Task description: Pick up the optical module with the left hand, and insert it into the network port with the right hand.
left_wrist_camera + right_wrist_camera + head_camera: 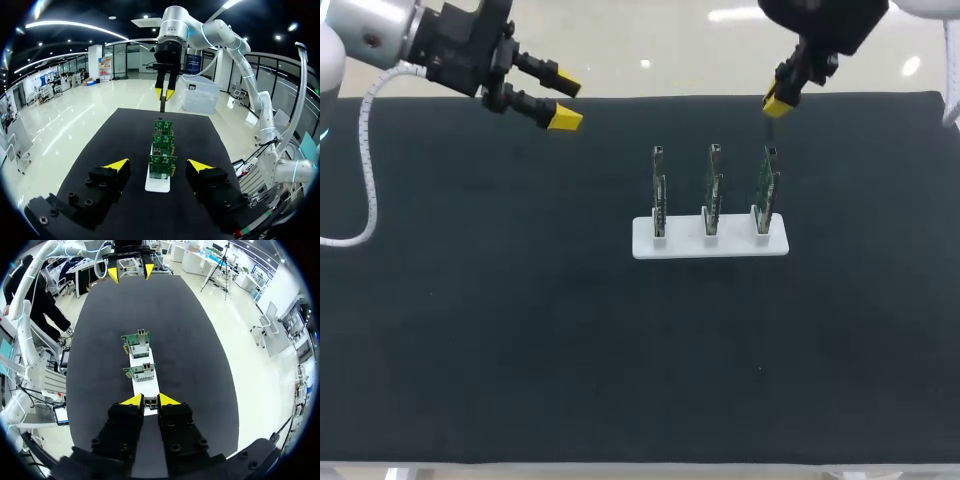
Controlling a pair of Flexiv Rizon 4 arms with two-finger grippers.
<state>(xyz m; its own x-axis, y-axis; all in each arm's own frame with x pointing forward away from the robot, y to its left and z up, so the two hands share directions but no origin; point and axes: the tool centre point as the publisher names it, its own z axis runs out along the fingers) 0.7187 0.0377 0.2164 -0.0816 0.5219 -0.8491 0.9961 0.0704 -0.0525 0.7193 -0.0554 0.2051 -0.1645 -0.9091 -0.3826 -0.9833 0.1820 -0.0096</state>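
pickup looking done | right gripper pinching optical module, hovering over 3-o'clock board | left gripper hanging open, empty, at 10 o'clock | insertion remaining

Table: black matt cloth, slightly fuzzy. Base on it: smooth white plastic, low sheen. Boards in base: green laminate with bright metal port cages. Left gripper and right gripper: matt black fingers, yellow plastic-looking tips. Module pinched by right gripper above base: dark, finish unclear.

place: robot lab | evidence: black test table, racked circuit boards
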